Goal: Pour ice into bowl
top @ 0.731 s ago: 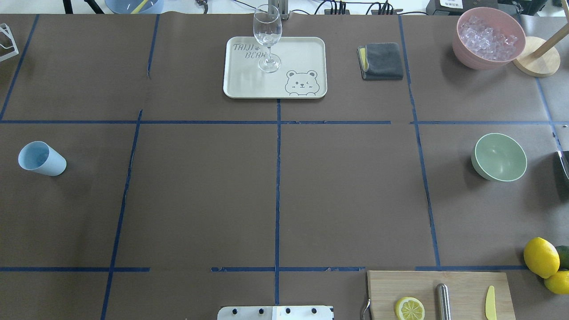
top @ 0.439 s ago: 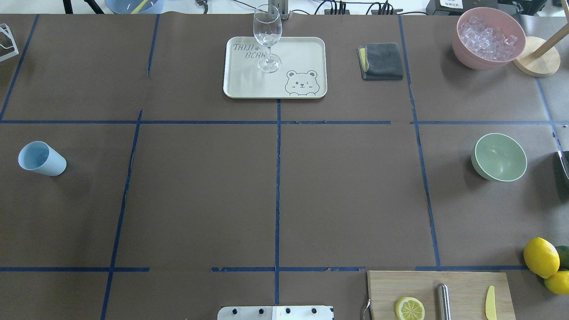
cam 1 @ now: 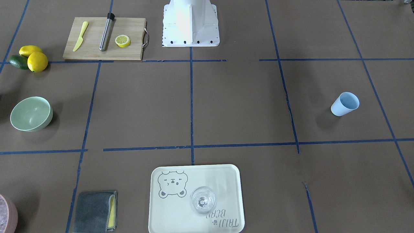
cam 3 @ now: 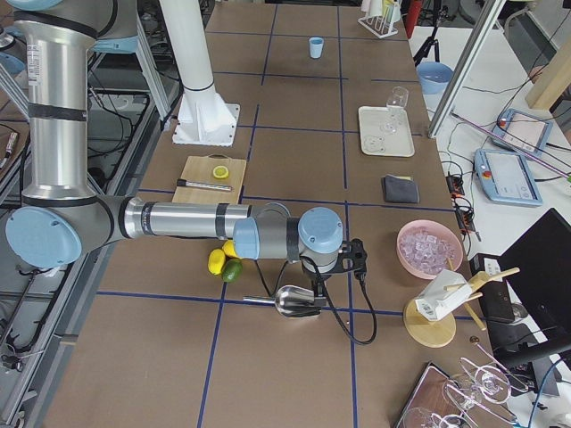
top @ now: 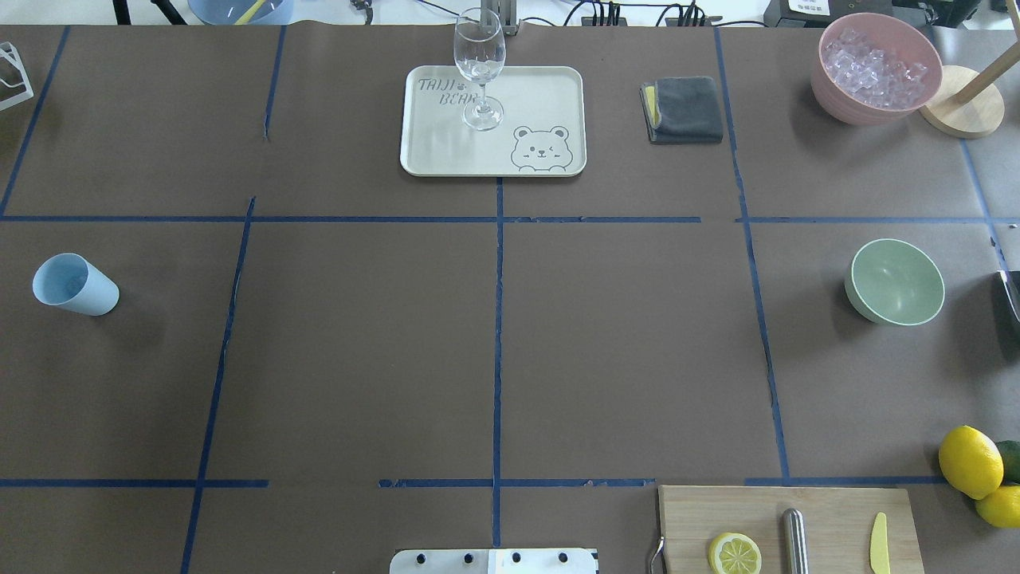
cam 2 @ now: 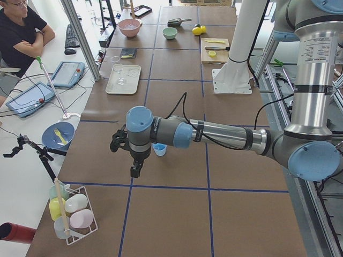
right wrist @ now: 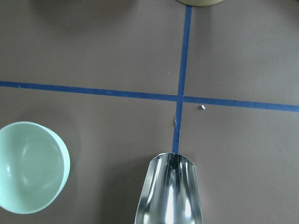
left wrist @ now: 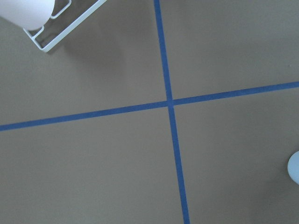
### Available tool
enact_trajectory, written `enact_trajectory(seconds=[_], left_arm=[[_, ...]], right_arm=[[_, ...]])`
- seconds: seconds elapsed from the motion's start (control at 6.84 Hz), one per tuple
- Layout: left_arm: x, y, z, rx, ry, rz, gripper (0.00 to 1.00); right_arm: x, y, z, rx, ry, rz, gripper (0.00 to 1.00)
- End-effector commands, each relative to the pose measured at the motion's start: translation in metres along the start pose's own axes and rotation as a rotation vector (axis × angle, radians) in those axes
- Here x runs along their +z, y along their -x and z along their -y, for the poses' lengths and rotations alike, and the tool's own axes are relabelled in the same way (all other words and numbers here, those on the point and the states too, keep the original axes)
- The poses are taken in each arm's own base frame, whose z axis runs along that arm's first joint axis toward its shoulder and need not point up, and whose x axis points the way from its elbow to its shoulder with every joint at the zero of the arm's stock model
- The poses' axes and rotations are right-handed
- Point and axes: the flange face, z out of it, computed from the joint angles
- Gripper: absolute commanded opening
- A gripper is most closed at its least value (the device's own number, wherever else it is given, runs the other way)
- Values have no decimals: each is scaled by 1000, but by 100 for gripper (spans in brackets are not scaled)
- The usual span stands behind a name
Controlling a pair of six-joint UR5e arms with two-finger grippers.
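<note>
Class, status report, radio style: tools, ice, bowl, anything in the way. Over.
State of left tool, right tool: both empty; open or closed, cannot tell. Target green bowl empty; ice in pink bowl. Empty metal scoop beside green bowl.

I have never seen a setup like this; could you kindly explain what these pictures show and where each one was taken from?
It is a robot with two arms at a taped brown table, each ending in a claw. Two pictures look down on the table from opposite sides, two look along it from its ends, and two come from cameras on the wrists. The left claw hangs near the blue cup. The right claw is over a metal scoop, which seems empty; the claw does not grip it, though whether the claw is open is unclear. The ice sits in a pink bowl; the green bowl is empty. A wine glass stands on a tray.
</note>
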Motion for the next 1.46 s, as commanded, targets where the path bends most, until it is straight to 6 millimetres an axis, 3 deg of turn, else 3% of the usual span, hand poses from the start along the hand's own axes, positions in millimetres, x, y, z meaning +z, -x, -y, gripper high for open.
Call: enact_trajectory(seconds=[0.0, 0.15, 0.29, 0.58, 0.73, 0.88, 1.02, 1.32], left_arm=[[-38, -36, 26, 144, -167, 13, 100], [-42, -47, 30, 121, -241, 5, 100], [-32, -63, 27, 134, -288, -13, 100], [-35, -91, 20, 108, -330, -14, 100], [-32, -116, 7, 73, -333, 8, 100], [-31, -142, -3, 24, -330, -15, 100], [-33, -157, -5, -2, -331, -36, 100], [-26, -182, -8, -38, -341, -17, 100]], right_arm=[[8, 7, 25, 30, 9, 19, 100], [16, 25, 29, 16, 2, 87, 100], [28, 51, 36, 52, -15, 103, 100], [79, 107, 36, 114, -47, 66, 100], [111, 125, 19, 108, -65, 42, 100], [133, 134, -3, 125, -77, 48, 100], [152, 143, -19, 132, -73, 62, 100], [189, 127, -44, 109, -60, 57, 100]])
